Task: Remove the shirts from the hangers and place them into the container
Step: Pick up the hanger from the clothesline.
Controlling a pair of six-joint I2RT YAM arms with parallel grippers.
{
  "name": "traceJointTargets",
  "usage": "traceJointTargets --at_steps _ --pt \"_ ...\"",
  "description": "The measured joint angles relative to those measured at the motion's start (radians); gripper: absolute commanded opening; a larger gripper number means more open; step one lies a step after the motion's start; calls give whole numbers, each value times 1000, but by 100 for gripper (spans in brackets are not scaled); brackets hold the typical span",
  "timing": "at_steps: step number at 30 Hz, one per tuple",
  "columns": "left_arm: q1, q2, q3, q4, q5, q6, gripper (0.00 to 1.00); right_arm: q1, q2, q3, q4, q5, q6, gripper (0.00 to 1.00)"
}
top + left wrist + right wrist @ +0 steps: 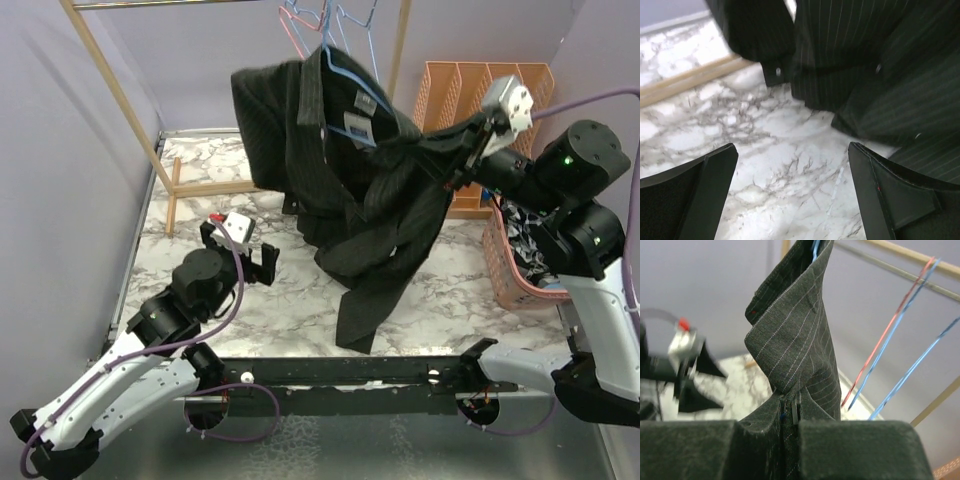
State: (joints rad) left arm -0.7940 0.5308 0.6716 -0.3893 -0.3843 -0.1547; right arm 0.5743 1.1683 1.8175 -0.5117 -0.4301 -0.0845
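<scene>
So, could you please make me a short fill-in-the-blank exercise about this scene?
1. The right gripper pinches the black pinstriped shirt; the ___ one holds nothing.
2. The left gripper hovers over the marble table with its jaws ___.
3. The pinstriped shirt hangs on a light ___ wire hanger.
4. The salmon-pink basket holds a black-and-white ___ shirt.

Missing words: left; open; blue; checked.
</scene>
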Motion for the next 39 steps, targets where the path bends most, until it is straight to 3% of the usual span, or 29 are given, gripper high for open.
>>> traceJointTargets --at_steps 7,12,22,34,36,39 --pt "0 144 426 -32 98 79 79 -1 -229 -330 -76 -112 -64 1" --pt "0 230 630 -53 192 134 80 -28 -348 -492 -147 -183 -79 1" --pt "0 313 560 -151 344 210 83 -106 -440 -540 -199 -309 -83 1" --pt "0 305 495 -142 374 244 82 -159 -458 -546 -208 -417 -77 1" --pt "0 307 465 -116 378 244 76 -171 -467 -548 -211 -434 -77 1" --pt "0 317 423 -90 381 245 48 -194 -479 -548 -220 -458 -77 1"
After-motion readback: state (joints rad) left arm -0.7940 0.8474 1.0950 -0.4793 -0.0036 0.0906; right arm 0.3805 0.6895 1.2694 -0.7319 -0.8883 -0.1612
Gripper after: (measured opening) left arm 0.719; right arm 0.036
